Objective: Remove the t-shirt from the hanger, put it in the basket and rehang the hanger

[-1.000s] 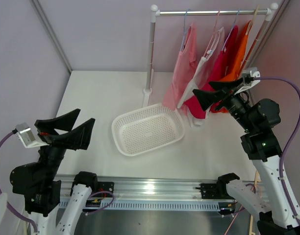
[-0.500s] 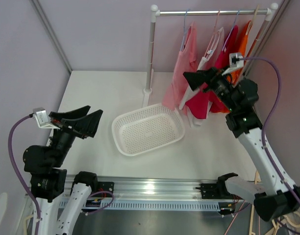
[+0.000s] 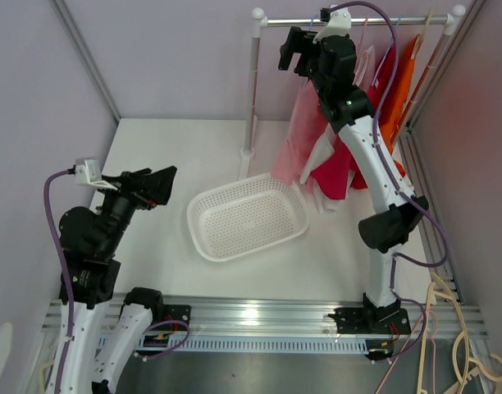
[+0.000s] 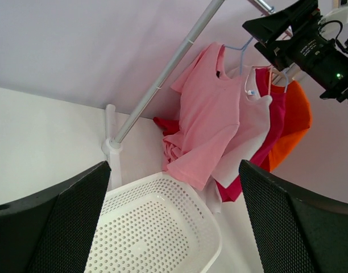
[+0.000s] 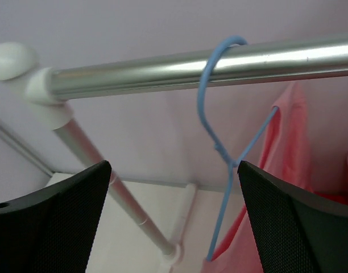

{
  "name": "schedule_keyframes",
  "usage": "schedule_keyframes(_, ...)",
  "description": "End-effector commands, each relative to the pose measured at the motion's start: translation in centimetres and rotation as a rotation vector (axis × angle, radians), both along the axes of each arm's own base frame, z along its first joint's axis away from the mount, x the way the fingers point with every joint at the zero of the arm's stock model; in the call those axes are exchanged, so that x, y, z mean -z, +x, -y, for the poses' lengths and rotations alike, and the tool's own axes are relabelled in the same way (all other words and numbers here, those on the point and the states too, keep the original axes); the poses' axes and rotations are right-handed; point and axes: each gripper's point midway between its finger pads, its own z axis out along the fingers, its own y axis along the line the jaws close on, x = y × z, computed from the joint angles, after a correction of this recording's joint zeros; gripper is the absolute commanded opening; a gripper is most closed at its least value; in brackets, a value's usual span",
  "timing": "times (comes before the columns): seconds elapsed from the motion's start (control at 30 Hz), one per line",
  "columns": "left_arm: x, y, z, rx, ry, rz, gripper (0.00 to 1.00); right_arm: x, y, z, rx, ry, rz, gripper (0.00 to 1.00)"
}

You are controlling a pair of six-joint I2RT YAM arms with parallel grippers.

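A pink t-shirt (image 3: 304,123) hangs on a blue hanger (image 5: 219,85), the leftmost of several shirts on the metal rail (image 3: 374,20). My right gripper (image 3: 296,51) is raised to rail height just left of that hanger, open and empty. In the right wrist view (image 5: 174,222) the hanger's hook sits over the rail (image 5: 162,65) above my open jaws, and the hanger's neck lies close to the right finger. My left gripper (image 3: 157,185) is open and empty over the table's left side. In the left wrist view (image 4: 174,222) it faces the pink t-shirt (image 4: 202,131).
A white perforated basket (image 3: 247,215) lies on the table below the shirts, also in the left wrist view (image 4: 157,227). The rack's white post (image 3: 253,90) stands behind it. Pale, magenta and orange shirts (image 3: 390,90) hang right of the pink one. Spare hangers (image 3: 456,328) lie at the lower right.
My right arm has swung across from in front of the shirts to the rail's left end by the blue hanger. My left arm has lowered and turned toward the rack.
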Motion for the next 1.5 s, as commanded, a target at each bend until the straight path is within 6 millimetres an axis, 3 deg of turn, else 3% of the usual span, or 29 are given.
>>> schedule_keyframes(0.0,-0.8,0.7,-0.2,-0.017,0.04,0.026,0.99,0.5,1.4,3.3,0.175,-0.091,-0.024,0.98)
schedule_keyframes(0.17,-0.7,1.3,-0.1,-0.016,0.047,0.02,0.99,1.8,2.6,4.0,0.216,-0.094,-0.041,0.93)
schedule_keyframes(0.23,-0.6,1.5,-0.2,-0.022,0.05,0.015,0.99,2.5,3.2,4.3,0.229,-0.093,-0.053,0.84)
schedule_keyframes(0.27,-0.6,1.6,-0.3,-0.027,0.05,0.014,1.0,2.8,3.4,4.4,0.23,-0.094,-0.06,0.77)
schedule_keyframes(0.3,-0.6,1.7,-0.3,-0.029,0.05,0.014,1.0,2.8,3.5,4.5,0.232,-0.095,-0.059,0.54)
schedule_keyframes(0.37,-0.3,2.0,-0.2,-0.026,0.053,0.007,1.0,3.0,3.8,4.5,0.232,-0.098,-0.056,0.33)
schedule_keyframes(0.53,-1.0,2.6,0.4,0.004,0.064,0.035,1.0,2.5,4.4,4.4,0.209,-0.088,-0.025,0.28)
schedule_keyframes(0.57,-2.1,2.7,0.4,0.003,0.072,0.052,0.99,2.7,4.8,5.2,0.215,-0.074,-0.032,0.2)
schedule_keyframes(0.6,-2.1,3.0,0.5,0.005,0.078,0.042,0.99,2.7,5.0,5.3,0.196,-0.041,-0.038,0.0)
schedule_keyframes(0.63,-1.9,3.3,0.6,0.008,0.086,0.024,1.0,2.9,5.0,5.5,0.19,-0.031,-0.05,0.0)
schedule_keyframes(0.67,-3.0,3.5,0.7,0.011,0.091,0.033,0.99,2.9,5.2,5.8,0.185,-0.02,-0.054,0.0)
schedule_keyframes(0.77,-4.2,3.9,1.4,0.052,0.097,0.058,0.99,1.3,4.3,5.8,0.149,-0.023,-0.019,0.0)
schedule_keyframes(0.9,-6.4,4.5,3.1,0.142,0.132,0.134,0.99,-3.8,1.0,5.1,0.114,-0.044,0.105,0.0)
schedule_keyframes(0.97,-8.1,4.5,3.7,0.175,0.154,0.167,1.0,-6.2,-0.5,5.0,0.085,-0.035,0.15,0.0)
schedule_keyframes(1.0,-10.1,4.0,4.0,0.185,0.16,0.208,0.99,-7.1,-1.2,5.1,0.072,-0.029,0.168,0.0)
schedule_keyframes(1.13,-11.3,5.5,5.4,0.22,0.182,0.201,0.99,-11.1,-5.0,5.5,0.037,-0.015,0.249,0.0)
schedule_keyframes(1.33,-12.4,5.1,7.9,0.288,0.226,0.246,0.99,-11.3,-7.2,5.2,-0.017,-0.028,0.221,0.0)
schedule_keyframes(1.47,-12.3,4.8,10.1,0.343,0.315,0.322,0.99,-11.1,-10.3,5.0,-0.086,0.031,0.161,0.0)
